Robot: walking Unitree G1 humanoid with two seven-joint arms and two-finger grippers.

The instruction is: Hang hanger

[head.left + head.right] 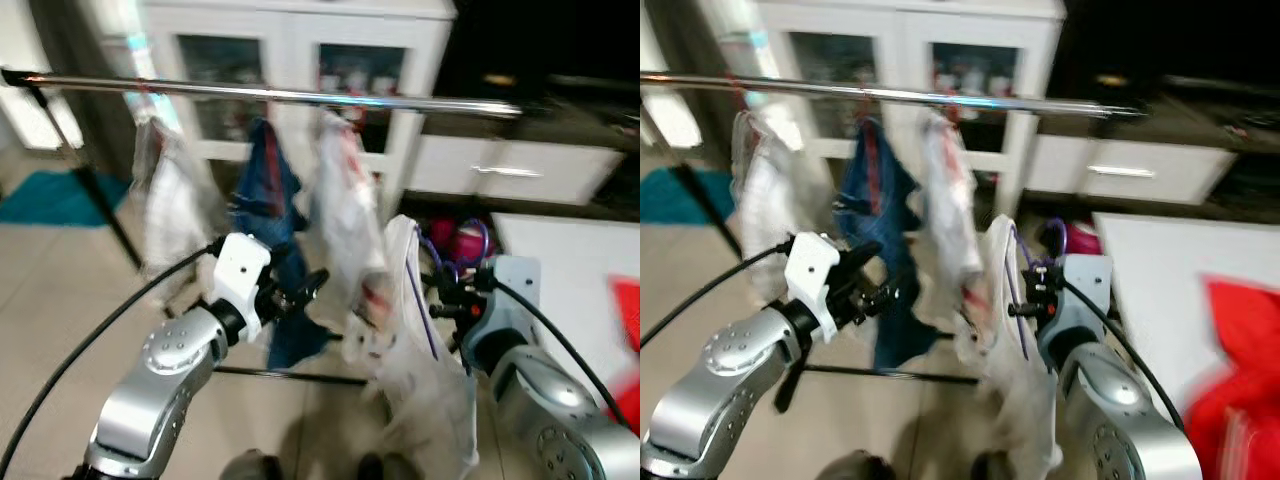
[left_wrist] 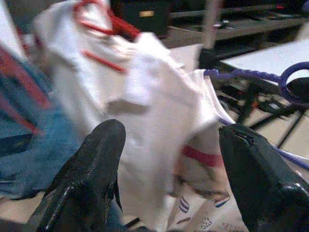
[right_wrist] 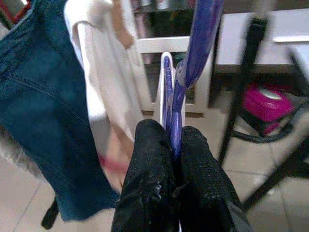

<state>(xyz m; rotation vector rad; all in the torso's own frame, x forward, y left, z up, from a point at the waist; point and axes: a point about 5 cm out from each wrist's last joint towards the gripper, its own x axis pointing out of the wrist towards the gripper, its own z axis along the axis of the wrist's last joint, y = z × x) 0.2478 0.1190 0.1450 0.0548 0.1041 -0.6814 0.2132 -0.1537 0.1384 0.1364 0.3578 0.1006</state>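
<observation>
Hanging is not yet done: my right gripper has its jaws clamped on the purple hanger carrying a white garment, well below the metal rail. My left gripper hovers beside it, jaws spread apart. Lifting the hook onto the rail remains.

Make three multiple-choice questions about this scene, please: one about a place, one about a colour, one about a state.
1. Where is the purple hanger?
A. in the right tool
B. on the rail
C. on the floor

2. What colour is the middle garment on the rail?
A. yellow
B. blue
C. black

3. How is the left tool?
A. shut on cloth
B. shut, empty
C. open

Answers:
1 A, the right wrist view shows its fingers clamped on the hanger.
2 B, it hangs blue between two white ones.
3 C, its fingers stand apart.
</observation>
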